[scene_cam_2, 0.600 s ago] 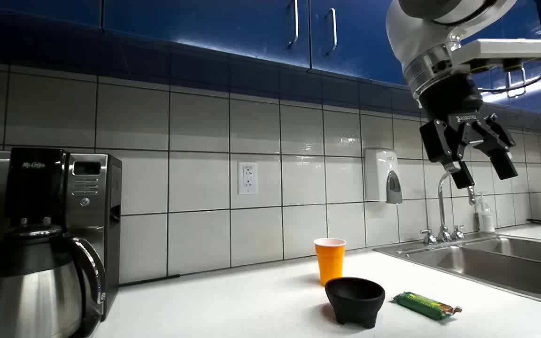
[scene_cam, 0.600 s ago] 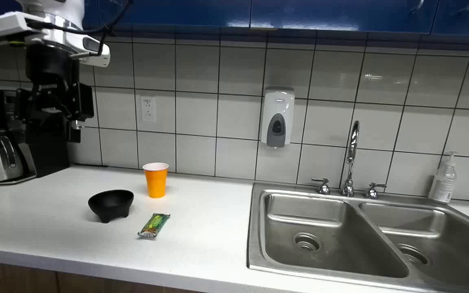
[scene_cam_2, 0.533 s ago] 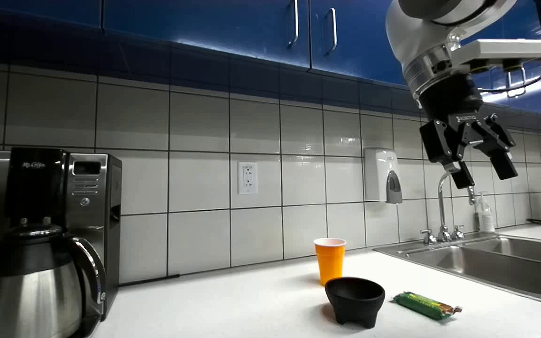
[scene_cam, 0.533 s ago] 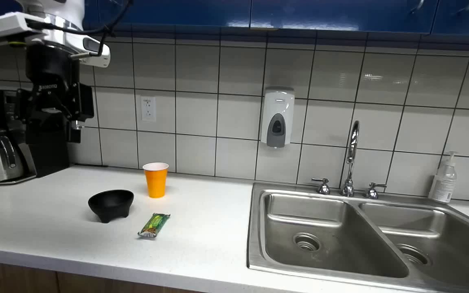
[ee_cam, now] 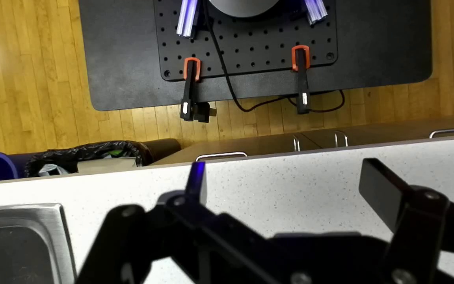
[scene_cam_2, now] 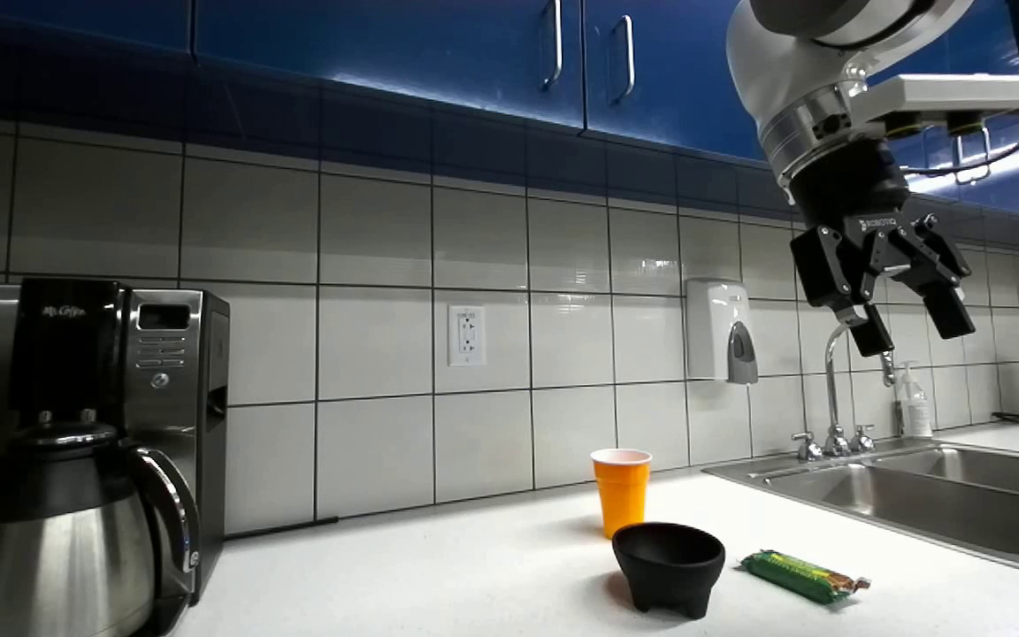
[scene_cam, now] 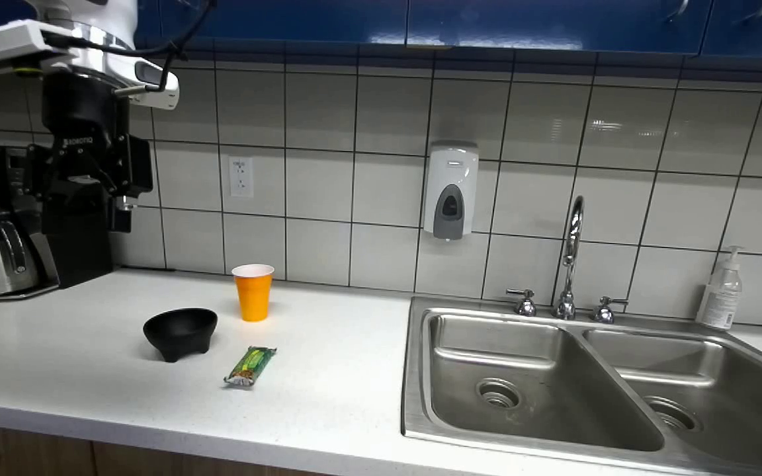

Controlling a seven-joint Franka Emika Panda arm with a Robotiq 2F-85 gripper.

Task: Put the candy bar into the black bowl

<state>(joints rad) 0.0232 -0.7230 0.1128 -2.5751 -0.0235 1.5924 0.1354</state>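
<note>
Candy bar [scene_cam_2: 800, 576] on the table [scene_cam_2: 403, 584], outside the black bowl [scene_cam_2: 670, 579]

Lies flat in both exterior views, in a green and yellowish wrapper, just beside the bowl — apart from it, with bare table between. Next to it, the bowl, upright on short legs. Behind the bowl, an orange cup [scene_cam_2: 623, 497], also upright. High over the table, the pincer [scene_cam_2: 914, 326], tilted downward — with fingers [scene_cam_2: 872, 334] spread wide, holding nothing; in the wrist view, speckled table between the pads [ee_cam: 378, 193]. Farther right in both exterior views, a steel sink [scene_cam: 416, 377] with a chrome tap [scene_cam: 572, 246]; farther left, a coffee machine [scene_cam_2: 149, 407] with a steel jug [scene_cam_2: 76, 557]. On the tiled wall [scene_cam: 321, 185], a white dispenser [scene_cam: 450, 188]; above, blue cupboards [scene_cam_2: 368, 49]. In the wrist view, past the table's edge, a wooden floor [ee_cam: 24, 86] and orange-tipped clamps [ee_cam: 189, 86] on a dark stand [ee_cam: 124, 51].
</note>
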